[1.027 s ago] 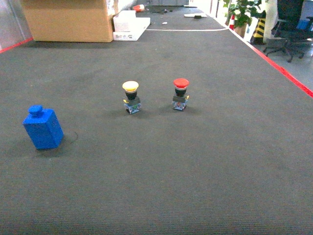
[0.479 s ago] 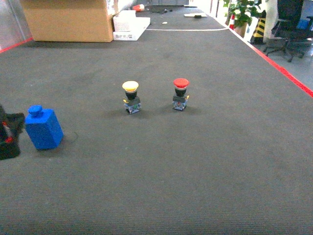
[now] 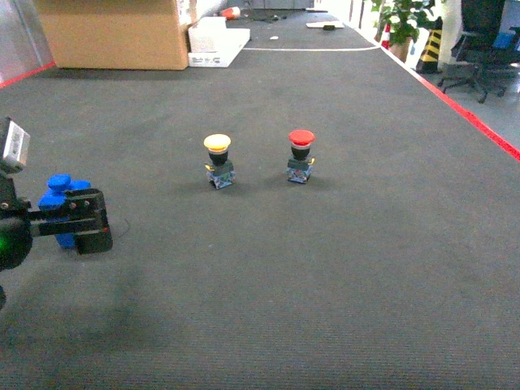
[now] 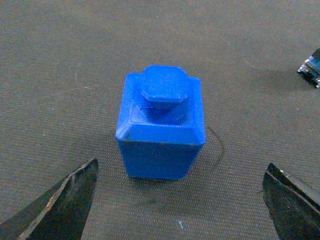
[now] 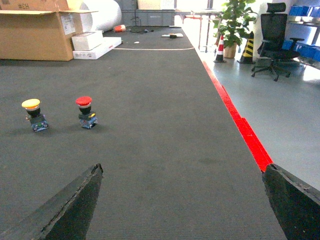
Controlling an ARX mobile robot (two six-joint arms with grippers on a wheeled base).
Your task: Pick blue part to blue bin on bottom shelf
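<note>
- Fingers point(image 4: 60, 210) of the left gripper point(image 4: 182, 200): spread wide, one dark tip at each lower corner of the left wrist view, neither touching the blue part point(image 4: 161, 127) between them.
- Blue part: upright on the dark carpeted surface point(image 3: 325, 276), knob on top; at far left in the head view, partly hidden behind the gripper.
- Right gripper point(image 5: 182, 200): fingers likewise parted, holding nothing, above bare carpet.
- Yellow-capped push button point(image 3: 218, 161) and red-capped push button point(image 3: 301, 156): side by side, well right of the blue part.
- Cardboard box point(image 3: 114, 32): far left edge.
- Red tape line point(image 5: 240, 125): right border of the carpet.
</note>
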